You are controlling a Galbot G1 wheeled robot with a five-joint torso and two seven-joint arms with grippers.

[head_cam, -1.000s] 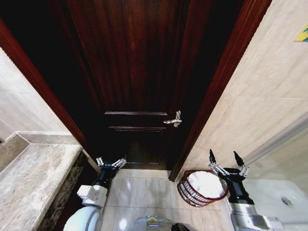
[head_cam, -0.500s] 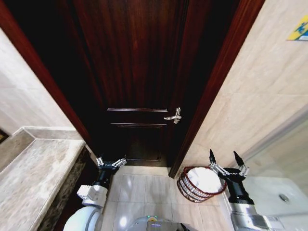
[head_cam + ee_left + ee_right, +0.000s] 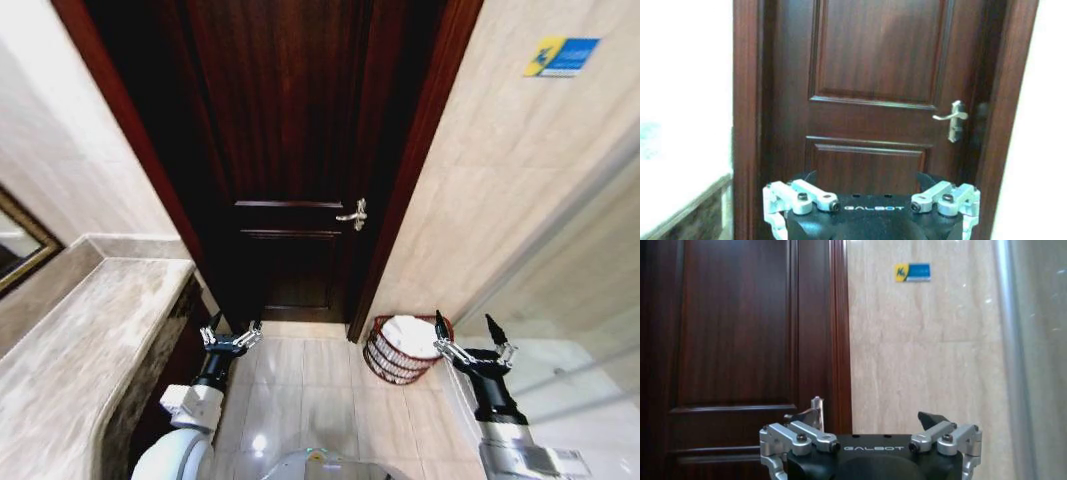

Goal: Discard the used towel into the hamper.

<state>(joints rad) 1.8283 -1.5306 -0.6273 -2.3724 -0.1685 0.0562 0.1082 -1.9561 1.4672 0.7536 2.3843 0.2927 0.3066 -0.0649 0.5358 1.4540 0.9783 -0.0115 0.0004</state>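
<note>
Facing dark wood door (image 3: pixel 300 170) with silver handle (image 3: pixel 353 214), pale tiled floor (image 3: pixel 320 375) below, beige wall (image 3: pixel 510 190) on right, stone counter (image 3: pixel 80 350) on left. Hamper (image 3: pixel 397 352) sits on floor by door frame — white cloth (image 3: pixel 410 335) inside it. Left gripper (image 3: pixel 231 336) held low near counter, fingers spread, holding nothing. Right gripper (image 3: pixel 470 345) just beside hamper, fingers wide apart too (nothing held). Right wrist view adds blue-yellow sign (image 3: pixel 912 272) on wall; left wrist view looks straight at door panels (image 3: pixel 870 155).
</note>
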